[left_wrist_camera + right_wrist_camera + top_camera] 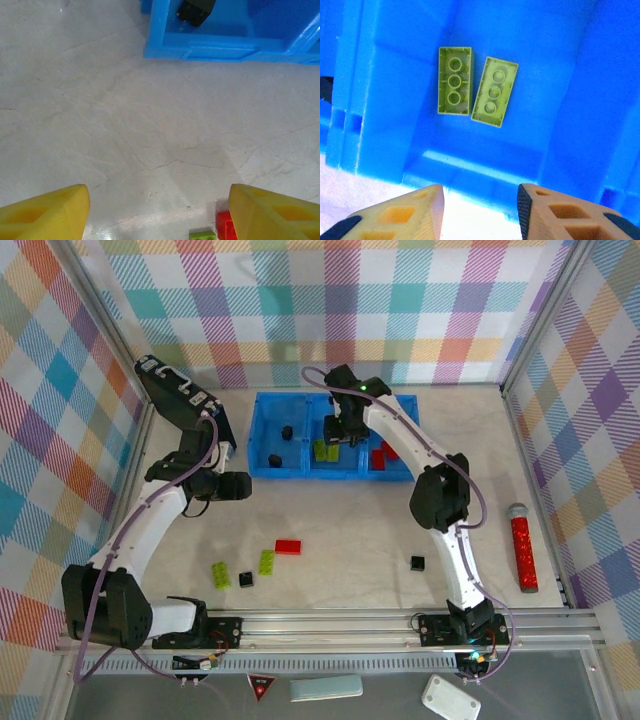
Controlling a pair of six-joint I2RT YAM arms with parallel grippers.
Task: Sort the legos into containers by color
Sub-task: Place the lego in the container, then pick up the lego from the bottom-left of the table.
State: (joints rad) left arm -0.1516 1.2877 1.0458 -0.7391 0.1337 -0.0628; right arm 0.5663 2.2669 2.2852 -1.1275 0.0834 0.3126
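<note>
Five loose bricks left on the bench, and two of them lie awkwardly close

Nearest the arm bases, the bench (350,520) carries a lime brick (221,574), a black brick (246,580), a second lime brick (267,561) just beside a red brick (288,547), and a lone black brick (417,562) off to the right. We judge that lime-and-red pair the main hazard. The left pincer (159,200) hovers near them, wide apart and empty, and closing from that width could take both colours or knock one aside. Farther back, the blue tray (270,472) holds black, lime and red in its left, middle and right compartments. The right pincer (480,192), fingers slightly apart and holding nothing, hangs over the two lime bricks (454,87) in the middle compartment. Lifting out carelessly, it could clip a wall and shift the tray.
</note>
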